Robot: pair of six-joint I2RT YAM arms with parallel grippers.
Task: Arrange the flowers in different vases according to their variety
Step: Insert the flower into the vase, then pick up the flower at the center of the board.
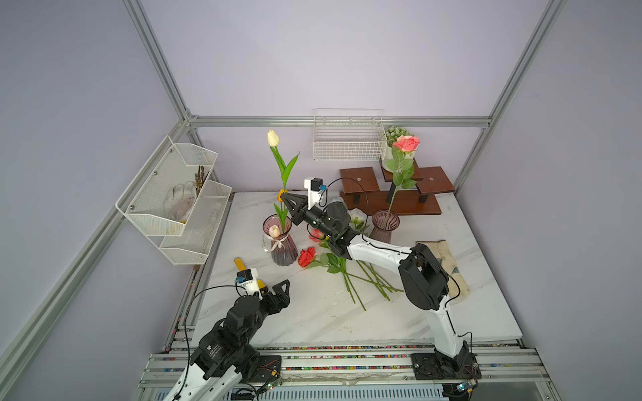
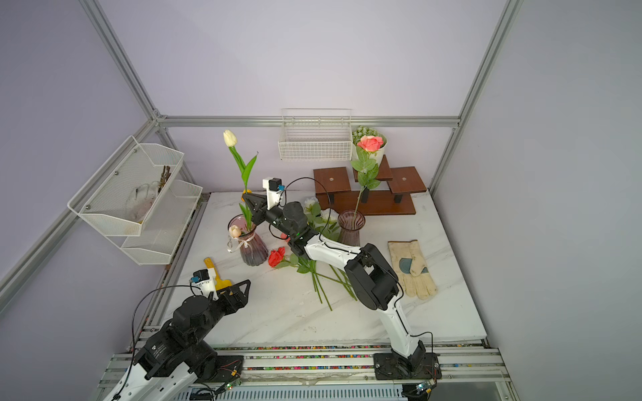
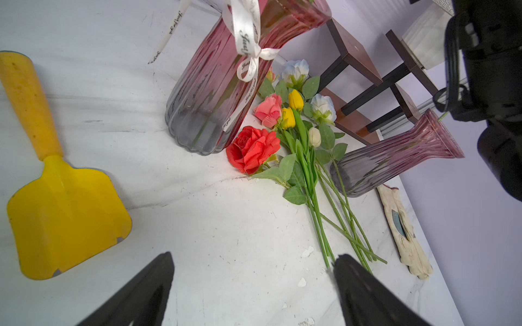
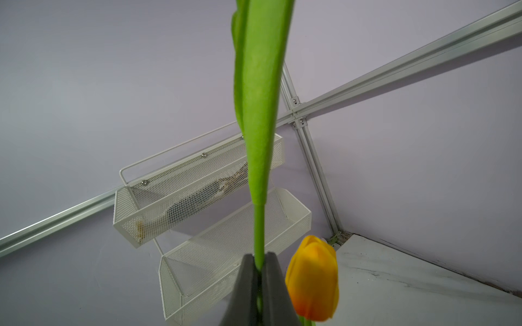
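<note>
Pinching the cream tulip (image 1: 273,138) by its stem, right gripper (image 1: 284,198) should sink it straight into the bowed vase (image 1: 285,250); left gripper (image 3: 254,258) gapes empty.

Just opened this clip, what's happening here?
The right gripper is shut on the stem of a cream tulip, holding it upright with its lower end in the ribboned vase, beside an orange tulip. The slim vase holds one pink rose. More roses and tulips lie on the table between the vases. The left gripper hangs open, empty.
</note>
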